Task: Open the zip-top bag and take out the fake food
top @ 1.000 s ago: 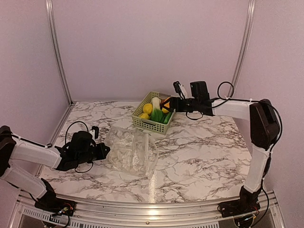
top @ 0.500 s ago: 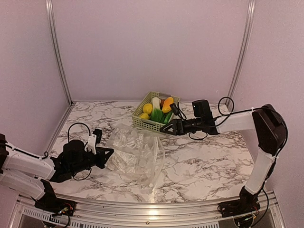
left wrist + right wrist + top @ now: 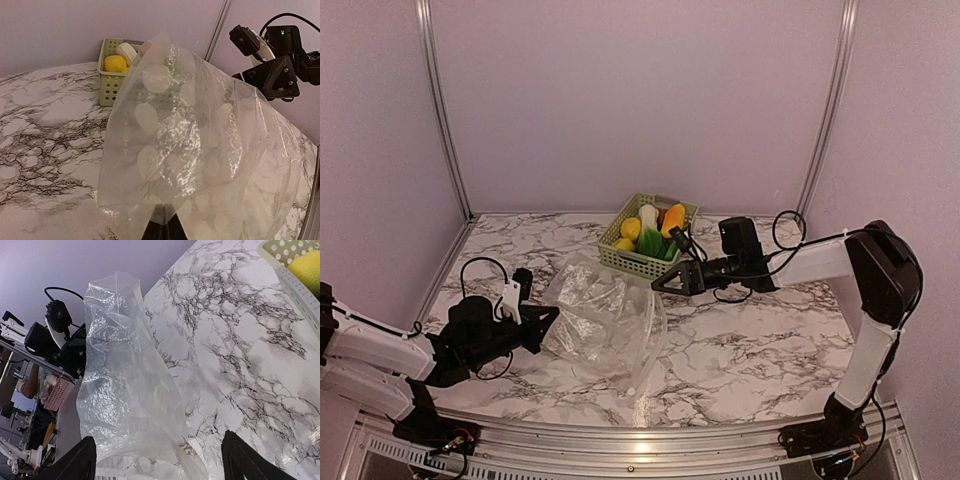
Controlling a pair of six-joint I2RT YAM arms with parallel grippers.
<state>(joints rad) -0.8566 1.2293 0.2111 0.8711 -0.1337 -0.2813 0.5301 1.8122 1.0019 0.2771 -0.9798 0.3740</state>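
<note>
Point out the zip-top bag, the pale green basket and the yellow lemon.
zip-top bag [image 3: 605, 322], top external view, its crinkled middle.
pale green basket [image 3: 632, 263], top external view, its slotted near wall.
yellow lemon [image 3: 116, 63], left wrist view, its rounded middle.

The fake food [image 3: 650, 232] lies in the basket [image 3: 632, 263]; the zip-top bag [image 3: 605, 320] is held above the table [image 3: 750, 330] by the left gripper in front of the basket, a bit left.

Pale green slotted basket [image 3: 634, 262] is set toward the back of a marble-patterned table [image 3: 760, 330], which is enclosed by plain lilac walls [image 3: 640, 100] and aluminium rails [image 3: 438, 110].
</note>
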